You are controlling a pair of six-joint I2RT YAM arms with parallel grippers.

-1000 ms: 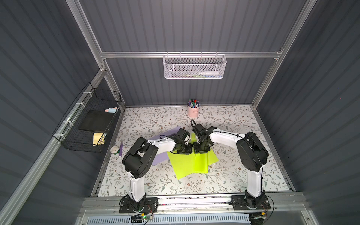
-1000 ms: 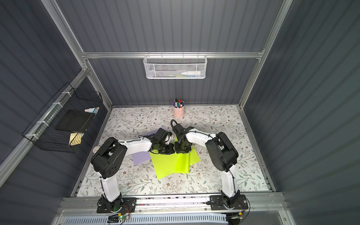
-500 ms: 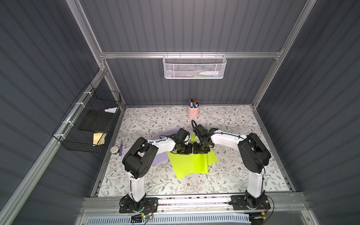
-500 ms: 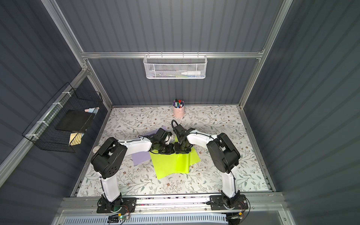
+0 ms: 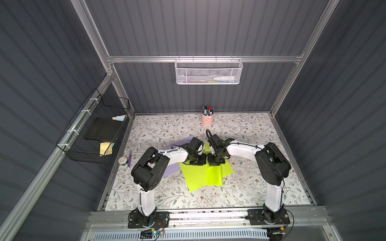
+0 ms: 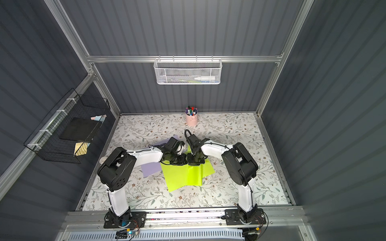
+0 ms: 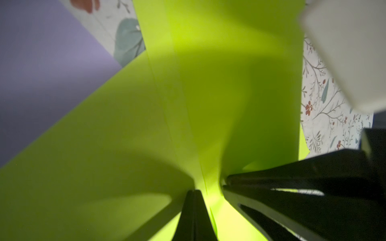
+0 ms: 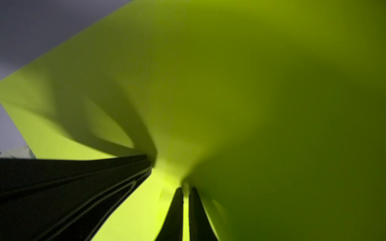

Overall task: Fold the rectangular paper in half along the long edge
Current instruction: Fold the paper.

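In the middle of the flower-patterned desk (image 5: 167,131) lies the bright lime-green sheet of paper (image 5: 203,177). Most of it is flat, and one side lies over a pale purple sheet of paper (image 5: 170,170). Both arms reach to the middle of the green paper, and their tips almost meet there. The left fingers (image 7: 189,210) are pressed tight together, with their tips at the green paper, just beside a thin line that runs along it. I cannot tell if they pinch any paper. The right fingers (image 8: 174,210) are very close together. A thin strip of green shows between them, and the paper curls up from their tips, so they pinch it.
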